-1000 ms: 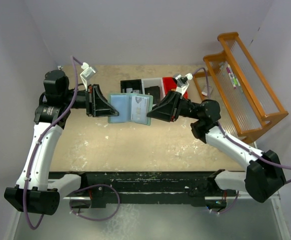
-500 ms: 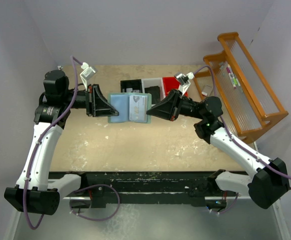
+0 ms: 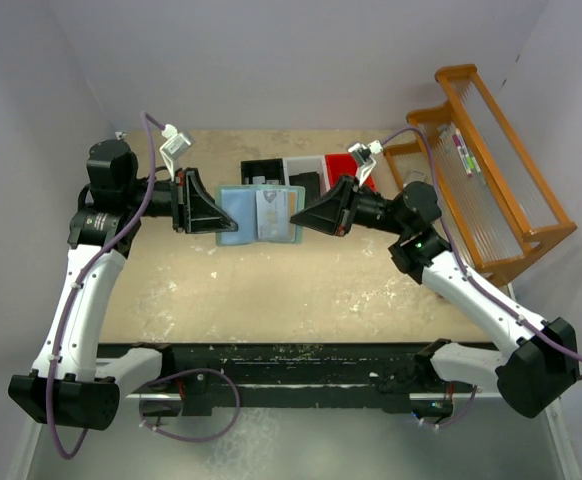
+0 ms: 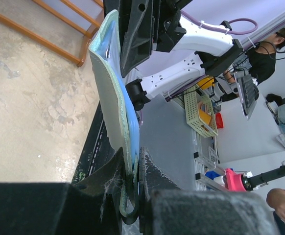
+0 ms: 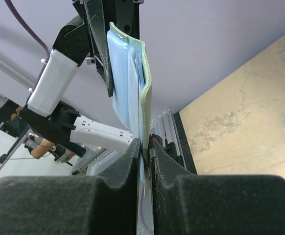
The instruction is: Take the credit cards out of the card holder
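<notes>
Left gripper (image 3: 227, 226) and right gripper (image 3: 297, 217), each clamped on an opposite edge of the card holder (image 3: 251, 212), held open above the table (image 3: 271, 290). A pale credit card (image 3: 271, 207) sits in its right panel. Behind it is a black bin (image 3: 261, 169).

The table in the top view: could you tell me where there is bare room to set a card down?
The wide tan table between the held card holder and the near edge is bare. Crowded: the bins at the back, the wooden rack on the right.
</notes>
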Motion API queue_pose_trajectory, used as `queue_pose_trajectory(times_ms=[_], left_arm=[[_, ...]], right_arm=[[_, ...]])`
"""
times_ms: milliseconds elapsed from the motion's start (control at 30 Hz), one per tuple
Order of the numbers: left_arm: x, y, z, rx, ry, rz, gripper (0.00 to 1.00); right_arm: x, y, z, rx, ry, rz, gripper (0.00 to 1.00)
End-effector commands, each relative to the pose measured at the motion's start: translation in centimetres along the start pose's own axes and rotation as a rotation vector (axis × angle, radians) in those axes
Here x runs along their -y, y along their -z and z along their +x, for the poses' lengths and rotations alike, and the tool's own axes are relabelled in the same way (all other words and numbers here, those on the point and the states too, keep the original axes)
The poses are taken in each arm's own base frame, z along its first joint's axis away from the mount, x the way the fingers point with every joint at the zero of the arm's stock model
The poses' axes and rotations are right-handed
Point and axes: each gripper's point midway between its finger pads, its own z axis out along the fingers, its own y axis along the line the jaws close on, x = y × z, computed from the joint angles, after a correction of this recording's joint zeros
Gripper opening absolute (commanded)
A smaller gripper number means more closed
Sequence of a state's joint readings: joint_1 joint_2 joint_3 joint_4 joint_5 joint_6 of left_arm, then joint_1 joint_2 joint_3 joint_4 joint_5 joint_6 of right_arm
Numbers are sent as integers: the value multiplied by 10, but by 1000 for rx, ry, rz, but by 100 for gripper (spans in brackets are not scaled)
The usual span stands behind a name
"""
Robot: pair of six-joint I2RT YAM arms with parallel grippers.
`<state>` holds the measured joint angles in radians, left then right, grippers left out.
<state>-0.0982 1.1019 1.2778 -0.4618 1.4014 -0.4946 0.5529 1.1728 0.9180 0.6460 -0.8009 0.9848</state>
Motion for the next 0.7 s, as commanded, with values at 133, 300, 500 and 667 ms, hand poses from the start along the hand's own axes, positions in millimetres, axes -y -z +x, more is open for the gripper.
queue_pose_trajectory(times_ms=[133,300,500,667], left_arm=[[15,2,-8,10,-74,19,0],[14,2,-8,10,-76,21,0],[15,2,-9,11,-75,22,0],[17,2,-8,12,-80,25,0]], right_arm=[[-36,-2,-16,38,89,-115,13],[-66,-3,-7,14,78,-290,12],[-80,-10,-1,-1,80,-349,6],[-56,-19,-3,0,47,-230,3]])
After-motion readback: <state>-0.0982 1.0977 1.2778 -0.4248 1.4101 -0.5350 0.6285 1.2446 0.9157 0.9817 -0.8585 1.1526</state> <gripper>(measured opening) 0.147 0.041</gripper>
